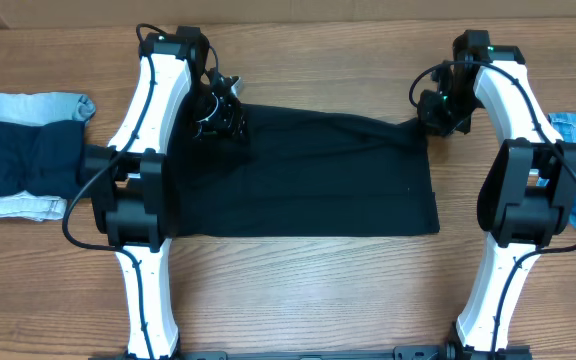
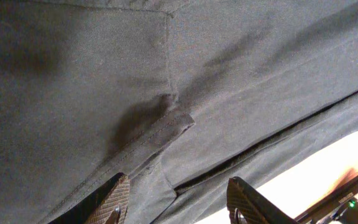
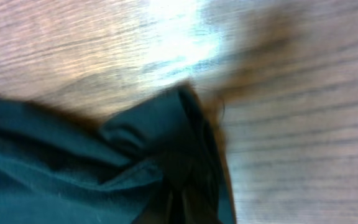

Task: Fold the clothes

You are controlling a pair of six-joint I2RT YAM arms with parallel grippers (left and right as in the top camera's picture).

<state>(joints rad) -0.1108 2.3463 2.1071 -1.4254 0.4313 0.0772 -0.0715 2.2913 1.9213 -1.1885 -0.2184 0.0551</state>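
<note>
Overhead view: the large plain black cloth garment [image 1: 318, 170] lay flat on the wooden table [image 1: 298, 290]. Soft and limp, it was probably best taken at its corners. Right gripper [image 1: 431, 115] was clamped on one far corner; left gripper [image 2: 178, 183] stood half-open over the cloth.

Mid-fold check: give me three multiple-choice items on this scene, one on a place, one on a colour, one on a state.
1. Where is the dark navy garment? A. table's left end B. centre C. under the right arm
2. Colour of the central garment, spread flat? A. red B. black C. white
3. The right end effector is: A. open over bare wood B. shut on the central garment's corner C. shut on denim
1 A: overhead shows it left of the left arm. 2 B: plainly black. 3 B: the wrist view shows cloth bunched in its grip.
</note>
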